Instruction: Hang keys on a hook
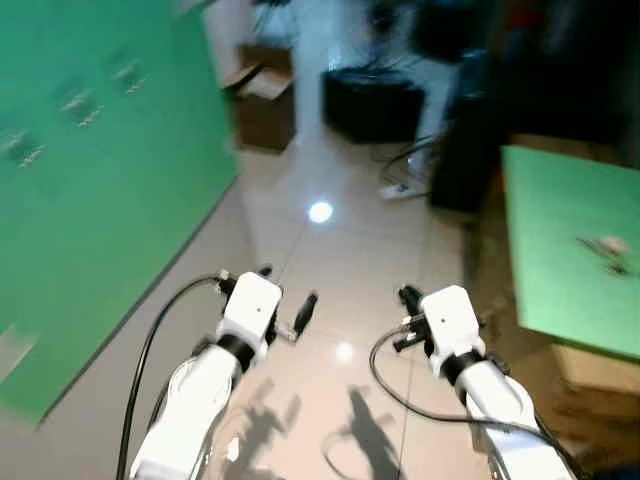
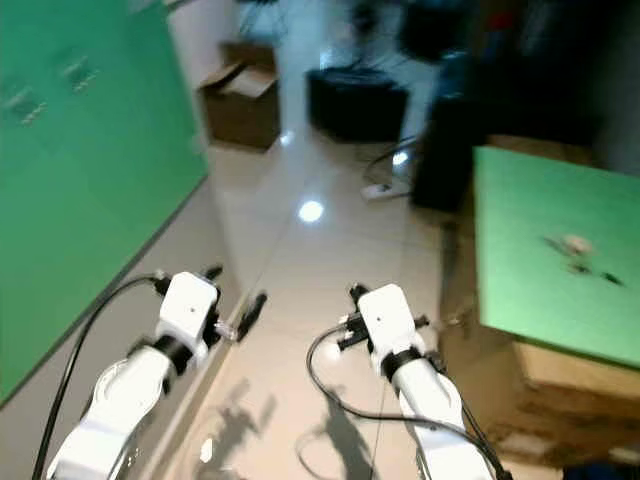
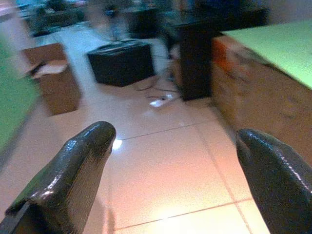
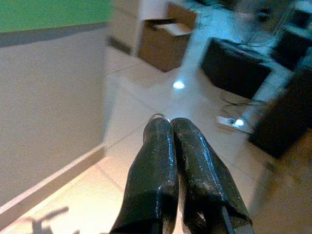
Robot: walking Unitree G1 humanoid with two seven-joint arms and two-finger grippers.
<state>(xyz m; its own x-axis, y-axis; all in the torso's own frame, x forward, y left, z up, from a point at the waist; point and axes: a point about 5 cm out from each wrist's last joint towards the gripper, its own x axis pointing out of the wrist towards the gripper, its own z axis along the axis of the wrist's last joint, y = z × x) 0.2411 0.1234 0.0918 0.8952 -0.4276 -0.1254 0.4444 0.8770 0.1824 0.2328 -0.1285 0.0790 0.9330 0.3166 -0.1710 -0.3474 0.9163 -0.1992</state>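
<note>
Keys, a small metal ring showing at the fingertips, are held in the clenched right gripper (image 1: 408, 297) (nearer arm); left gripper (image 1: 285, 298) hangs released.

Green wall (image 1: 90, 180); green tabletop (image 1: 570, 250); glossy beige floor (image 1: 340, 290) (brown box (image 1: 262, 98)).

Open tiled floor (image 1: 330, 290) runs ahead between two obstacles: green wall (image 1: 90, 170) close along the left, green-topped table (image 1: 575, 250) on the right with boxes under it. Far end crowded: open cardboard box (image 1: 262, 100) by the wall, black case (image 1: 372, 102) beside it, dark cabinet (image 1: 465, 140), power strip and cables (image 1: 405, 180) on the floor.
</note>
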